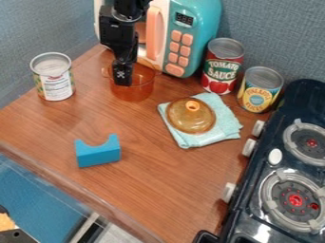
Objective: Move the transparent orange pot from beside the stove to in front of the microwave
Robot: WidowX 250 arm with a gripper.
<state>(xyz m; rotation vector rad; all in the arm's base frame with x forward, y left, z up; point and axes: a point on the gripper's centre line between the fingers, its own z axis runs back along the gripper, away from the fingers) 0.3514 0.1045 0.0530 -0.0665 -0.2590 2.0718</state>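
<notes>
In the camera view, the black arm comes down from the top edge, and its gripper (122,78) hangs with the lower end at the mouth of a transparent orange pot (133,93). I cannot tell how far the gripper is open, nor whether it has hold of the pot or touches it. The pot is on the brown wooden surface (152,166), just in front of a teal and white toy microwave (190,23), which has a pink handle and pink buttons.

To the right of the pot and nearer to the camera, an amber lid (190,119) with a small knob rests on a light blue cloth (222,126). Behind this cloth stand two cans, both upright: a red tomato sauce can (223,66) and, to its right, a yellow and blue can (260,90). At the left of the pot, well apart from it, there is one more upright can (53,77) with a white label. Nearer to the camera lies a blue block (98,154) with a curved hollow in its top. A dark toy stove (289,166) with round burners is along the right edge.
</notes>
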